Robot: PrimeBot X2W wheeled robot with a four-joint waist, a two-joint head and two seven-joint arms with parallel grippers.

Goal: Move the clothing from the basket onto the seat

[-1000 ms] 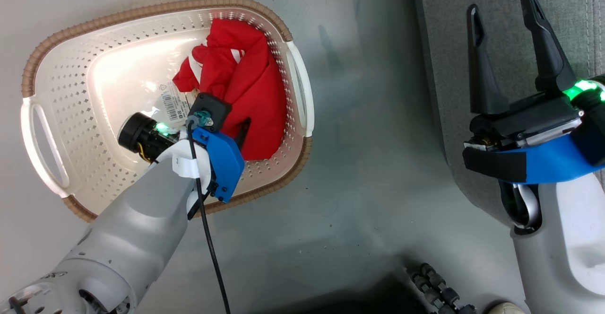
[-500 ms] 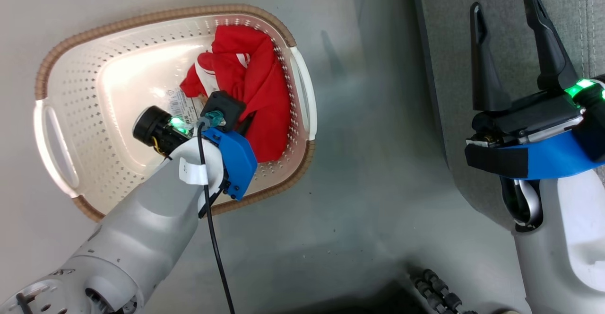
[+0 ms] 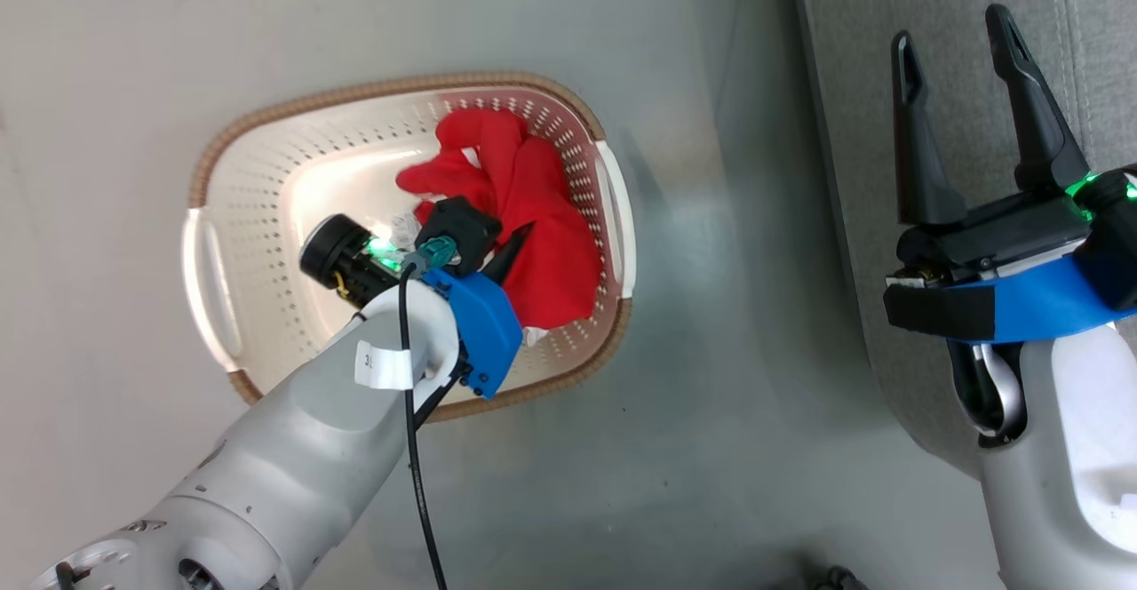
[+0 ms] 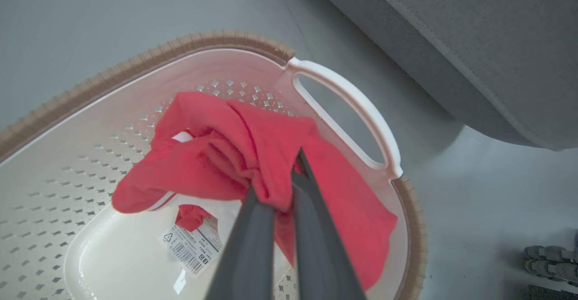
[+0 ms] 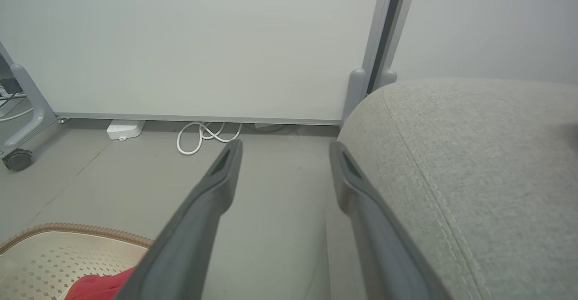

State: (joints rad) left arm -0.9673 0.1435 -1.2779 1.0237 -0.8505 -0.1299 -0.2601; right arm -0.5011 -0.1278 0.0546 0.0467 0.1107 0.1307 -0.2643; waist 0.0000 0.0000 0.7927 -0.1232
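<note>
our left gripper (image 4: 277,178) has its fingers pinched nearly together on a fold of the red clothing (image 4: 203,164), bunched so it can lift free of the basket (image 4: 135,67); whether both garments are caught we can't tell. our right gripper (image 3: 950,30) hangs wide apart and empty over the seat (image 3: 853,57), where the load belongs

Diffuse light is filling the scene; glare is washing out the basket (image 3: 258,190) floor; a soft shadow is falling beside it.
</note>
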